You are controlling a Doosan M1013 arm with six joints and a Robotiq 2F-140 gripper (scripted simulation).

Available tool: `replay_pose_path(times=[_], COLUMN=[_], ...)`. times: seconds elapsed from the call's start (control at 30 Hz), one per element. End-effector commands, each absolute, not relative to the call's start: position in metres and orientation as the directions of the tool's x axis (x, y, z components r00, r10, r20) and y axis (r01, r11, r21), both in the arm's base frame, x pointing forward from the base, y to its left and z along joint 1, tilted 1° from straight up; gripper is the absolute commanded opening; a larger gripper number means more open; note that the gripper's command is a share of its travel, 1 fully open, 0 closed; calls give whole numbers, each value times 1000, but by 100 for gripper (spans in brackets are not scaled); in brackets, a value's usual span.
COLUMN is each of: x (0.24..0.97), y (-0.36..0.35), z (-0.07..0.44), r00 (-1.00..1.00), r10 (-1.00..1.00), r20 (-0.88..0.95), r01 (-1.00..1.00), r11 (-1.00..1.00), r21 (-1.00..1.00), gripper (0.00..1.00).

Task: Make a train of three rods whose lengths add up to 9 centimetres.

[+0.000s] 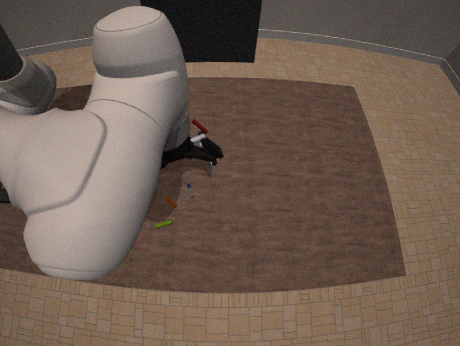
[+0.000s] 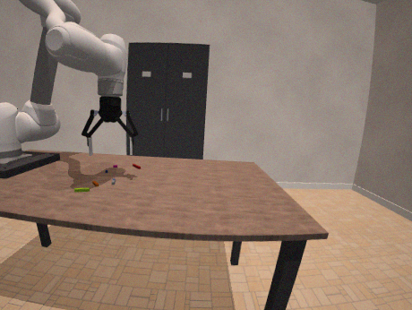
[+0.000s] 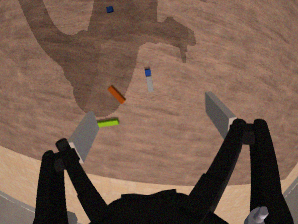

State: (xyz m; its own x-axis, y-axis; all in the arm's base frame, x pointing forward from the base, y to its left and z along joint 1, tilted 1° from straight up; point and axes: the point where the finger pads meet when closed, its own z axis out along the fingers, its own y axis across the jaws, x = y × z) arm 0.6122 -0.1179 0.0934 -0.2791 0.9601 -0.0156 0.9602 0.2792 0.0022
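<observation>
My gripper (image 2: 111, 150) (image 3: 149, 111) is wide open and empty, above the table. A blue rod (image 1: 189, 186) (image 3: 148, 72) and a grey rod (image 1: 191, 193) (image 3: 150, 85) lie end to end, roughly in line, with no gap that I can make out. An orange rod (image 1: 171, 202) (image 2: 95, 184) (image 3: 116, 94) lies aslant beside them, apart. A lime rod (image 1: 164, 224) (image 2: 81, 190) (image 3: 109, 123) lies beyond the orange one. A second blue rod (image 2: 107, 171) (image 3: 110, 9) lies apart. A magenta rod (image 2: 115, 166) and a red rod (image 1: 199, 126) (image 2: 136, 166) lie farther back.
The arm hides much of the table's left part in the top view. The wooden table (image 1: 300, 200) (image 2: 201, 202) bears the rods. The robot's dark base (image 2: 31, 165) stands at its left end. A dark cabinet (image 2: 167, 90) stands behind the table.
</observation>
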Motion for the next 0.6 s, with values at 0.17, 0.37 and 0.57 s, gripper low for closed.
replay_pose_path(times=[0.17, 0.37, 0.57], x=[599, 589, 579], y=[-136, -149, -160], z=[90, 87, 84], r00=[-543, -706, -826], r10=[840, 708, 564], r20=[-15, -15, -13], r01=[840, 708, 564], r11=[543, 706, 826], r21=[-2, -5, -8], gripper=[100, 100, 100])
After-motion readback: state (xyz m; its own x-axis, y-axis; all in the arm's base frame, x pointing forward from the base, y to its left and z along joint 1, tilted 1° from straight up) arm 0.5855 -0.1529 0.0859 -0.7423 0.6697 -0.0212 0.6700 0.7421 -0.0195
